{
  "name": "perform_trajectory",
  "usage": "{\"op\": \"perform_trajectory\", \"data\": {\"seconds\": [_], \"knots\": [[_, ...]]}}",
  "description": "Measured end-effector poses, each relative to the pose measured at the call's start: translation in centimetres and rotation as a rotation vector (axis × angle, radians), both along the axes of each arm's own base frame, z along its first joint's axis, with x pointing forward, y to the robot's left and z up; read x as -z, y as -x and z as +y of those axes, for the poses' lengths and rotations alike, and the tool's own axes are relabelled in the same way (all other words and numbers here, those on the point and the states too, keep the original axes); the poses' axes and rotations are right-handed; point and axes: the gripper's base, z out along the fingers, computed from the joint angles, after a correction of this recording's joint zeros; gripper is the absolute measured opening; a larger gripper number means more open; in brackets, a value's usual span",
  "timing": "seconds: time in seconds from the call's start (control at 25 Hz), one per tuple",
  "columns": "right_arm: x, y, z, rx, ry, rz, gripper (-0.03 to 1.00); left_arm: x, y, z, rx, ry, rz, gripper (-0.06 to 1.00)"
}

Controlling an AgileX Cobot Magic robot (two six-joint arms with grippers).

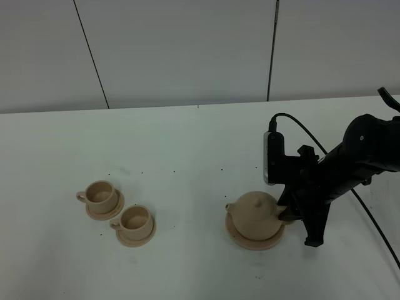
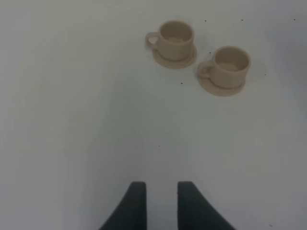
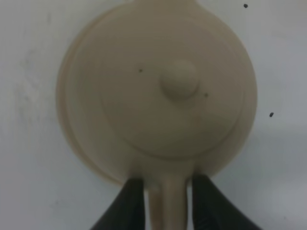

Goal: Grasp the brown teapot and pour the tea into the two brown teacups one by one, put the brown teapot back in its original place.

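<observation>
My right tool (image 3: 168,184) is clamped on the brown teapot (image 3: 158,91) handle, pot on its saucer (image 1: 256,245), left tool (image 2: 161,191) parted and empty; next I lift toward the two brown teacups (image 1: 100,195) well beyond the pot.

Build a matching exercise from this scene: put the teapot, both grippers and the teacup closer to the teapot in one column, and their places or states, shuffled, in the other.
Column 1
1. brown teapot
2. left gripper
3. right gripper
4. teacup nearer the teapot

Column 2
A. closed on a loop handle
B. standing on a small saucer
C. open over the bare table, holding nothing
D. sitting on the wide saucer

Pairs: 1-D, 2-C, 3-A, 4-B
</observation>
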Motion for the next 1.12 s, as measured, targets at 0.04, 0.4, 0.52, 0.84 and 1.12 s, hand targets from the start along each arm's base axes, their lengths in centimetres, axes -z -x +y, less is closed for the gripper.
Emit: {"op": "perform_trajectory", "data": {"seconds": [0.04,0.4,0.52,0.84,1.12], "knots": [[0.00,0.00,0.00,0.000,0.000,0.000,0.24,0.00,0.00,0.00,0.000,0.000,0.000,0.23],[0.00,0.00,0.00,0.003,-0.001,0.001,0.24,0.00,0.00,0.00,0.000,0.000,0.000,0.23],[0.00,0.00,0.01,0.003,-0.002,0.002,0.24,0.00,0.00,0.00,0.000,0.000,0.000,0.23],[-0.07,-0.01,0.14,0.022,-0.023,0.009,0.24,0.00,0.00,0.00,0.000,0.000,0.000,0.23],[-0.20,-0.18,0.24,0.036,-0.037,0.004,0.22,0.00,0.00,0.00,0.000,0.000,0.000,0.23]]}}
